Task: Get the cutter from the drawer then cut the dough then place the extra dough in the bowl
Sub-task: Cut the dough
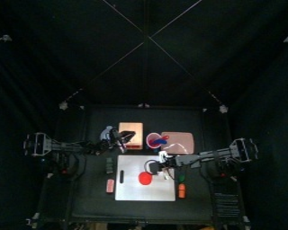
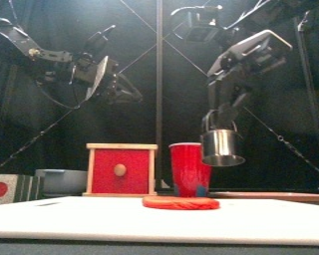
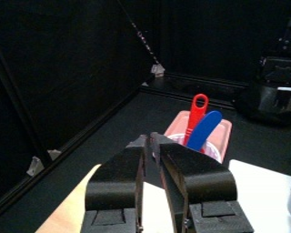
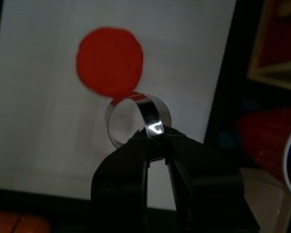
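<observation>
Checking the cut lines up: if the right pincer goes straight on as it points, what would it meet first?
Likely the board beside the dough, the held cutter touching first; depth is unclear, so it may clip the dough's edge.

The cutting board [image 1: 129, 166] lies on the tabletop [image 1: 93, 205], at 6 o'clock of centre. The dough disc [image 1: 147, 179] lies on the board, near its middle. The cutter [image 2: 222, 146] hangs above the board, clear of it, at 1 o'clock of the disc. The wooden box [image 1: 130, 132] stands behind the board, at 11 o'clock. The cup [image 1: 157, 140] stands just right of the box, with two toy knives [image 3: 204, 127] in it.
</observation>
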Controlling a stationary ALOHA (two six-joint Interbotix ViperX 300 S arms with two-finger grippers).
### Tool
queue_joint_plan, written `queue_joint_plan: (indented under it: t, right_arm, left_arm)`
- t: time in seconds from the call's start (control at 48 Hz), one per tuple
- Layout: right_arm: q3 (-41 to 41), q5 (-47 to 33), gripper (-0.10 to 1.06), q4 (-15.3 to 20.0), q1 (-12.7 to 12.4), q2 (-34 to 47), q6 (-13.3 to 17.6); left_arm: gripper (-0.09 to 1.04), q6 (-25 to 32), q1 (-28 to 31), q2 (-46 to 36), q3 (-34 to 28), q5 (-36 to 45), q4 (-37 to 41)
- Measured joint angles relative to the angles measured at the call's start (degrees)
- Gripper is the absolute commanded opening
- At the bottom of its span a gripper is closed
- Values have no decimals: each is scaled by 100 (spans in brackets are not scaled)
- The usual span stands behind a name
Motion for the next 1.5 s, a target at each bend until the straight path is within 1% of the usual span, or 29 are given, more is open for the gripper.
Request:
queue_joint_plan:
  t: [0.125, 0.25, 0.292, 0.312, 0.354, 0.438, 0.479, 0.542, 0.604, 0.646, 0.688, 0.729, 0.792, 0.854, 0.896, 1.042, 1.188, 1.5]
  right_arm:
    - [-264, -35, 49, 141, 35, 308, 53]
    - [-580, -53, 49, 149, 105, 650, 264]
    - [-694, -26, 49, 105, 132, 765, 466]
    - [-782, 0, 49, 62, 141, 835, 633]
    - [-914, 70, 49, -26, 167, 949, 861]
    - [-1134, 308, 49, -272, 193, 1116, 1397]
    - [-1239, 439, 49, -475, 220, 1169, 1688]
    - [-1397, 633, 49, -932, 334, 1230, 2224]
    - [-1485, 765, 49, -1380, 431, 1292, 2663]
    - [-1529, 817, 49, -1635, 510, 1336, 2892]
    - [-1564, 844, 49, -1890, 598, 1380, 3190]
    - [-1591, 853, 49, -2065, 686, 1424, 3384]
    - [-1617, 870, 49, -2206, 809, 1494, 3612]
    - [-1617, 870, 49, -2232, 914, 1556, 3691]
    - [-1626, 879, 49, -2232, 940, 1582, 3718]
    - [-1644, 993, 49, -2250, 1063, 1644, 3735]
    - [-1644, 1116, 49, -2285, 1116, 1740, 3727]
    - [-1644, 1178, 49, -2329, 1143, 1828, 3727]
  left_arm:
    - [57, 0, 0, 0, 70, 0, -9]
    - [57, 0, -9, -9, 167, 0, -9]
    - [57, 0, -26, -26, 193, 0, -9]
    - [57, 0, -35, -26, 202, 0, -9]
    - [57, 0, -44, -44, 229, 0, -18]
    - [57, 0, -35, -62, 290, 0, -9]
    - [57, 0, -44, -79, 325, 0, -18]
    - [57, 0, -44, -105, 378, 0, -9]
    - [57, 0, -44, -132, 448, 0, -18]
    - [57, 0, -44, -149, 483, 9, -9]
    - [57, 0, -44, -158, 510, 0, -9]
    - [57, 0, -44, -167, 545, 0, -9]
    - [57, 0, -35, -202, 580, 0, -9]
    - [57, 0, -44, -237, 615, 0, -9]
    - [57, 0, -53, -264, 624, 0, -9]
    - [57, 0, -62, -360, 659, 9, -9]
    - [57, 0, -70, -387, 686, 0, -18]
    - [57, 0, -88, -387, 703, 0, -35]
